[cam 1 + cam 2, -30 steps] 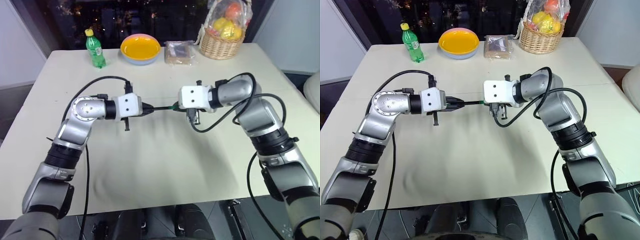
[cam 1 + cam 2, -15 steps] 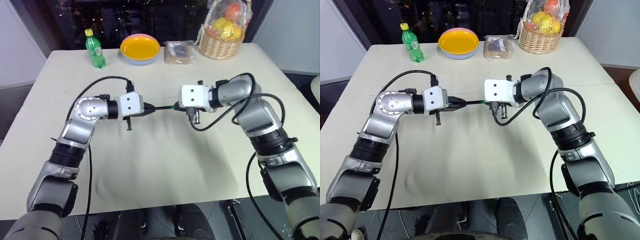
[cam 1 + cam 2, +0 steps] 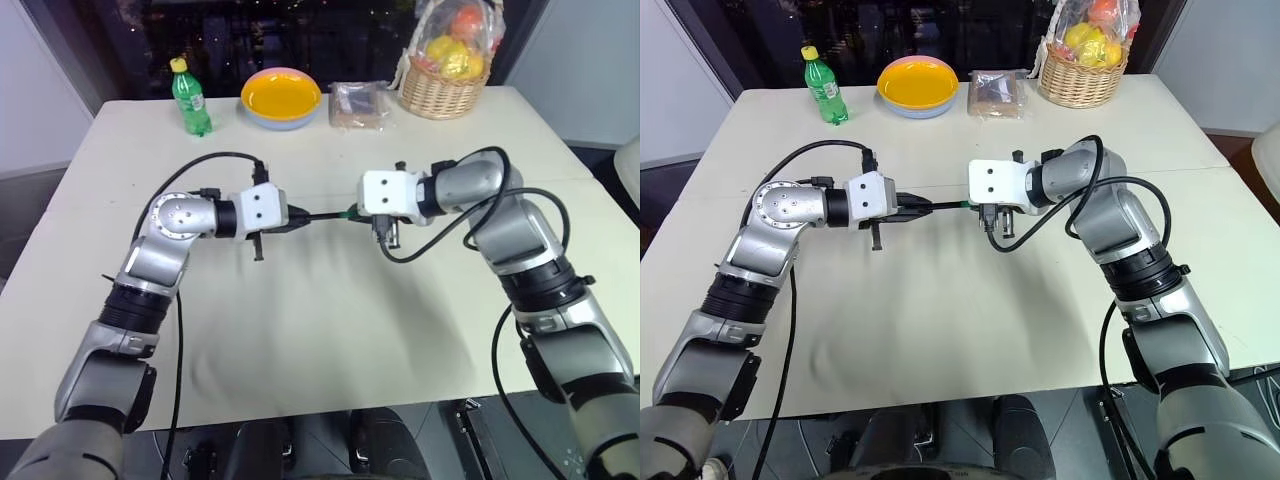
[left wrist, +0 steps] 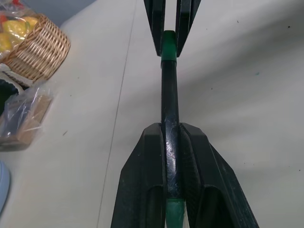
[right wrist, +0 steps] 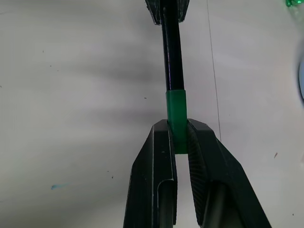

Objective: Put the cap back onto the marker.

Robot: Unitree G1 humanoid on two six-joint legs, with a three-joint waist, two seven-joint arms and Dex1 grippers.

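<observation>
Plainly, everything turns on one line: the marker (image 5: 172, 57) and the cap (image 5: 176, 118) lie end to end along a single axis running straight between the two claws, held in the air above the middle of the bench (image 3: 330, 330). The left claw (image 4: 171, 142) is clamped on the black barrel, with a bit of green showing at the barrel's rear end between its fingers. The right claw (image 5: 179, 135) is clamped on the green cap, facing the left one head-on. In the right wrist view the cap's open end meets the barrel with no gap visible — so the cap looks at least started on, though whether it is fully seated cannot be told. The next move, in my judgement, is the right claw opening to let go of the cap; a sideways drift would cock the cap.

Nothing stands in the way. The green bottle (image 3: 189, 98), yellow bowl (image 3: 281, 97), wrapped packet (image 3: 360, 104) and fruit basket (image 3: 442, 88) sit at the far edge of the bench — well apart from both claws.
</observation>
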